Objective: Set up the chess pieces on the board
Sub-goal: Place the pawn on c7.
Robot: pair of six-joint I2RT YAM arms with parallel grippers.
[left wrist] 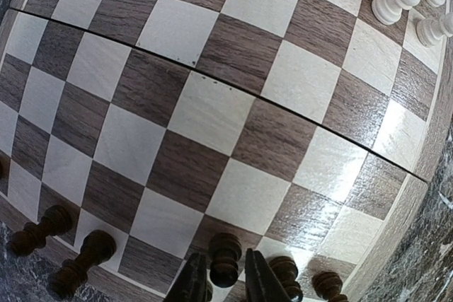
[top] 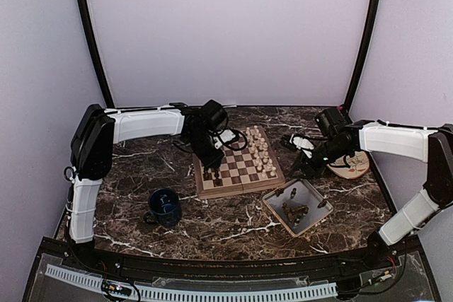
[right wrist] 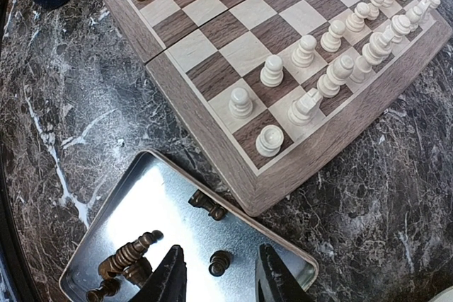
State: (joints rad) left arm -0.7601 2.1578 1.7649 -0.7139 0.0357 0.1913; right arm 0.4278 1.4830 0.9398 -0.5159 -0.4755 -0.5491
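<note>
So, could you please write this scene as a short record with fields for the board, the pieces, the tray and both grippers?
board: between the two arms
white pieces: two rows on the board's right side, top view
dark pieces: several lying in the tray, a few on the board's left edge
tray: metal, right of the board
left gripper: fingers on either side of a dark piece; grip unclear
right gripper: open above the tray, holding nothing
other: blue mug, plate
</note>
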